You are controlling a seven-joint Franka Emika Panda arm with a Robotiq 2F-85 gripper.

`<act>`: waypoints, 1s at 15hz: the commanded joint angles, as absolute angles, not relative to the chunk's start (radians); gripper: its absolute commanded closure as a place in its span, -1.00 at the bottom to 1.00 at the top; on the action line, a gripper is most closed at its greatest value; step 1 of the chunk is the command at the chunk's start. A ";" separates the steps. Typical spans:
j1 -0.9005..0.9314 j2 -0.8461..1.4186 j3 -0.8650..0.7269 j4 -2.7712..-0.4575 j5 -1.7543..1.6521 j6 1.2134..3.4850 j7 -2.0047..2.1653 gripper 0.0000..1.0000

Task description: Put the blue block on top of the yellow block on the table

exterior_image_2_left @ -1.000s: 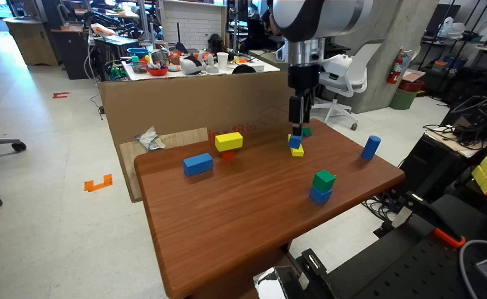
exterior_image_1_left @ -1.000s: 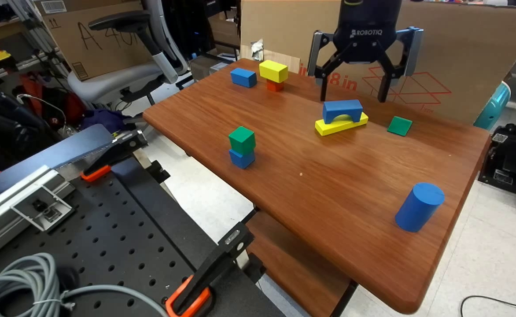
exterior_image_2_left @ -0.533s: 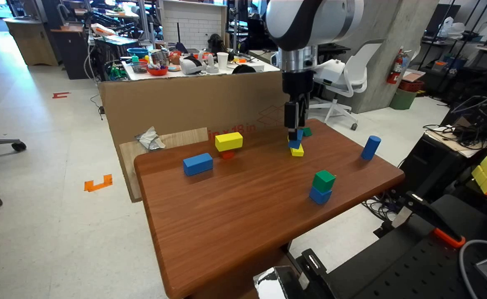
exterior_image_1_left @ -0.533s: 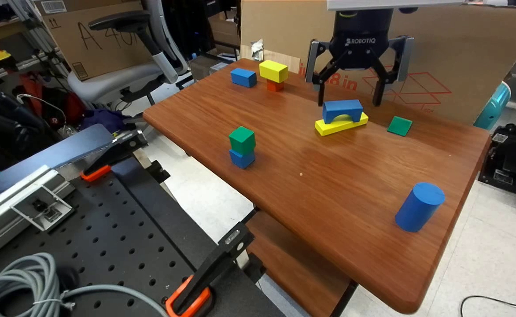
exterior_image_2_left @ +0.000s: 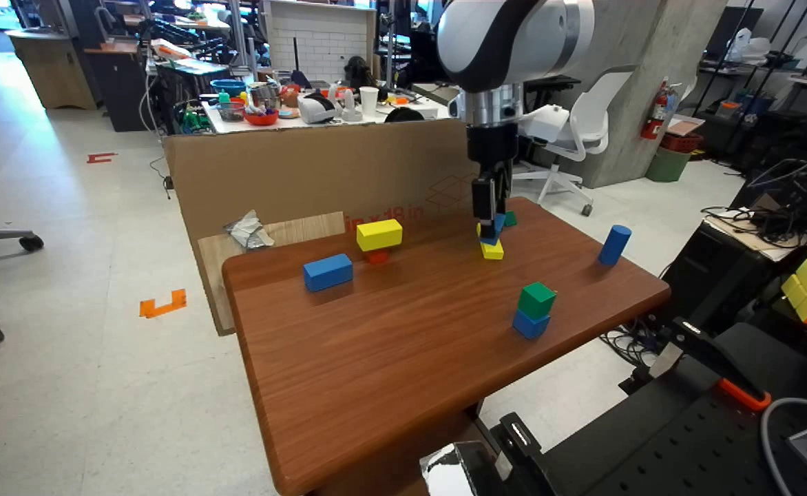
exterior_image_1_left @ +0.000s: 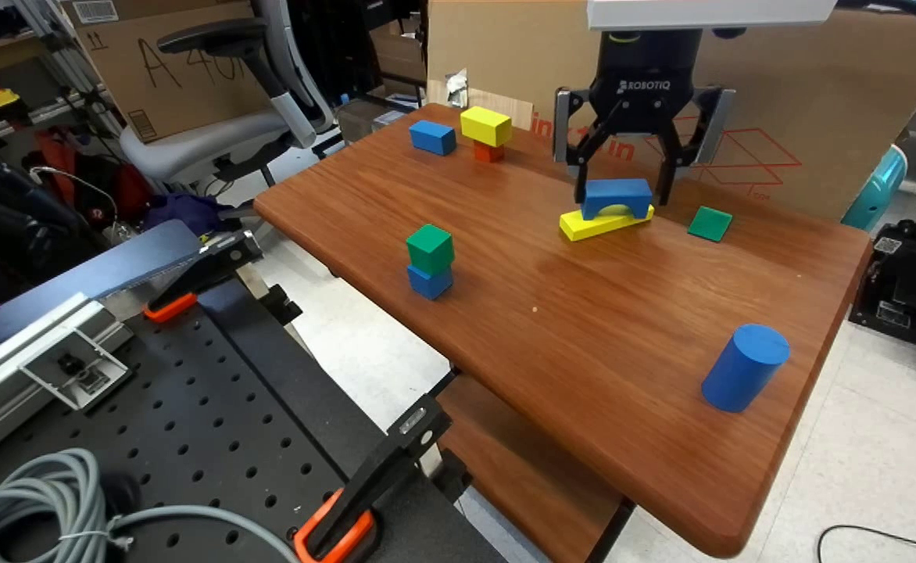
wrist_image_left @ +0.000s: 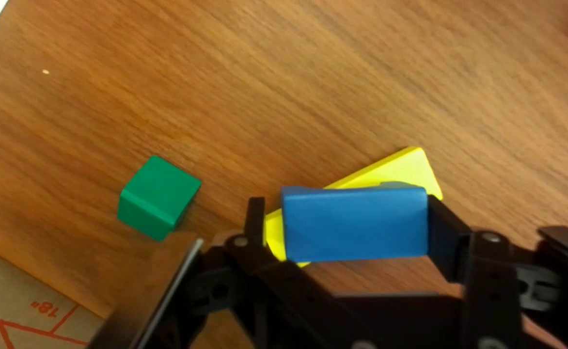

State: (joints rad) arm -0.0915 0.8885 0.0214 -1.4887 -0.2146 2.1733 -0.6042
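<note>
The blue block point(exterior_image_1_left: 617, 190), with an arched underside, stands on the long yellow block point(exterior_image_1_left: 583, 228), turned at an angle to it. It shows in the wrist view point(wrist_image_left: 355, 224) with the yellow block point(wrist_image_left: 400, 169) sticking out at both ends. In an exterior view the fingers hide most of the blue block point(exterior_image_2_left: 500, 222). The yellow block lies flat on the table point(exterior_image_1_left: 536, 352). My gripper point(wrist_image_left: 344, 218) is open, lowered with a finger at each end of the blue block. The right finger in the wrist view touches the block's end; a gap shows at the left finger.
A green block point(wrist_image_left: 160, 194) lies close beside the gripper. A blue cylinder point(exterior_image_1_left: 746, 367), a green cube point(exterior_image_1_left: 430, 249) on a blue cube point(exterior_image_1_left: 430, 283), an oblong blue block point(exterior_image_1_left: 432, 138), and a yellow block point(exterior_image_1_left: 486, 125) on a red one stand farther off. Cardboard point(exterior_image_1_left: 817, 78) rises behind.
My gripper has come down around the blue block, and its fingers have drawn somewhat closer together. The blue block has shifted slightly along the yellow one, toward the green block.
</note>
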 commanded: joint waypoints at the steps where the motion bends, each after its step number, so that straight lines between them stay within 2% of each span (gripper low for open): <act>1: -0.081 0.915 0.009 -1.427 -0.235 2.112 -0.590 0.02; 2: -0.083 0.911 0.011 -1.426 -0.233 2.094 -0.592 0.15; 3: -0.080 0.904 0.007 -1.425 -0.231 2.078 -0.578 0.17; 8: -0.080 0.848 0.014 -1.396 -0.142 1.869 -0.352 0.17; 15: -0.075 0.803 0.010 -1.403 0.022 1.885 -0.025 0.17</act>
State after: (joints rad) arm -0.0848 0.8197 0.0174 -1.3931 -0.0448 1.8798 -0.1406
